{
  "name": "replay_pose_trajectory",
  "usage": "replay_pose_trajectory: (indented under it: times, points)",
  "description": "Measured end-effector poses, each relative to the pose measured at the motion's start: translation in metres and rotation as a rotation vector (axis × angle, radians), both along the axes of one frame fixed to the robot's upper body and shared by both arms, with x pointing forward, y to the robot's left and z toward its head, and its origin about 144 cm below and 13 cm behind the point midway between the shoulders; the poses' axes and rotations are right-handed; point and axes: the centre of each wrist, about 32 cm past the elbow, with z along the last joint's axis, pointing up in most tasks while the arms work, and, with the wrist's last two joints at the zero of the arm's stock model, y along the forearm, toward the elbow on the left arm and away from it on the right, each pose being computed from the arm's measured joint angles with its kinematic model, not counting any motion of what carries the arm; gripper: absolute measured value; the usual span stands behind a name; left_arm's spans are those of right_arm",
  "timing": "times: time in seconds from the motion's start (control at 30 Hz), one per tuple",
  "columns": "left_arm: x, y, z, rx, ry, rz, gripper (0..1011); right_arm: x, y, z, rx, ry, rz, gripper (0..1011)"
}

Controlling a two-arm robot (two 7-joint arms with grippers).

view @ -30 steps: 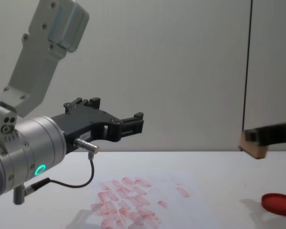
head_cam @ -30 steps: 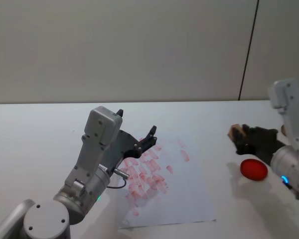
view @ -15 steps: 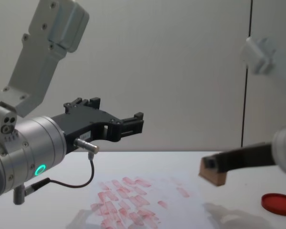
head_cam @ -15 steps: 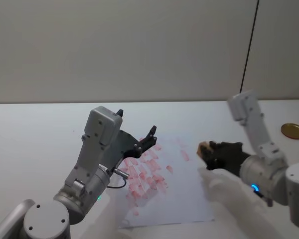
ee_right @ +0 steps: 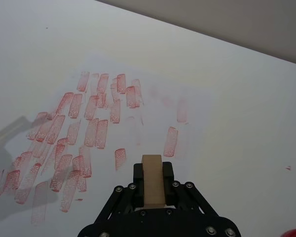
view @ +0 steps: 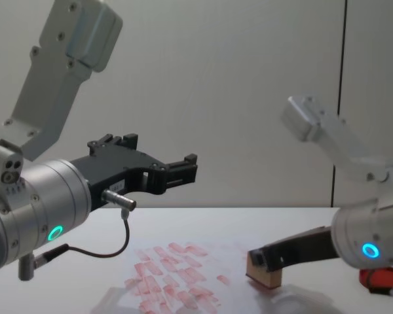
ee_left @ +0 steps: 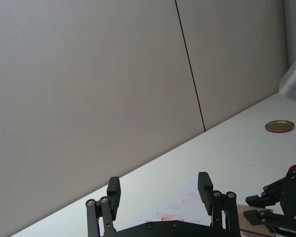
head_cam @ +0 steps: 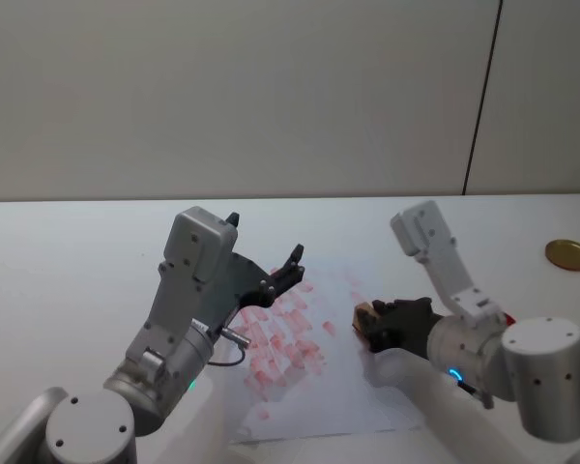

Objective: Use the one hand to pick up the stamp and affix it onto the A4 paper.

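Chest view, lower right: right hand (view: 262, 263) clamps the stamp (view: 263, 275) at the A4 paper (view: 209, 258); a tilted landing could smear. Left hand (view: 160, 154) hangs wide, centre-left.

Stamp (ee_right: 153, 186): 1
Paper (head_cam: 319, 396): 1 sheet
Red prints (ee_right: 96, 131) on paper: dozens, some overlap, exact no. can't tell
Ink pad (view: 382, 280): 1, red, partly hidden
Gold lid (head_cam: 568, 254): 1
Grippers: 2 – left gripper (ee_left: 159, 183), right gripper (ee_right: 153, 169)
Arms: 2 – left arm (head_cam: 188, 290), right arm (head_cam: 445, 261)
Table (head_cam: 77, 251): 1
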Motion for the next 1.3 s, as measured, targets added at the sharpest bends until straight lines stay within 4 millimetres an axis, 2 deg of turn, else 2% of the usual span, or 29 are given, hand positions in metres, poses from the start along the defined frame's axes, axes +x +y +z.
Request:
replay_pose_trajectory:
  times: [0.57,1.3]
  points:
    - [0.000,0.000,0.000,0.000,0.000,0.000,993,0.012,0.016,-0.008,-0.047,0.028,0.034,211]
    - [0.000,0.000,0.000,0.000,0.000,0.000,993,0.021,0.020,-0.014,-0.060,0.067,0.035,212]
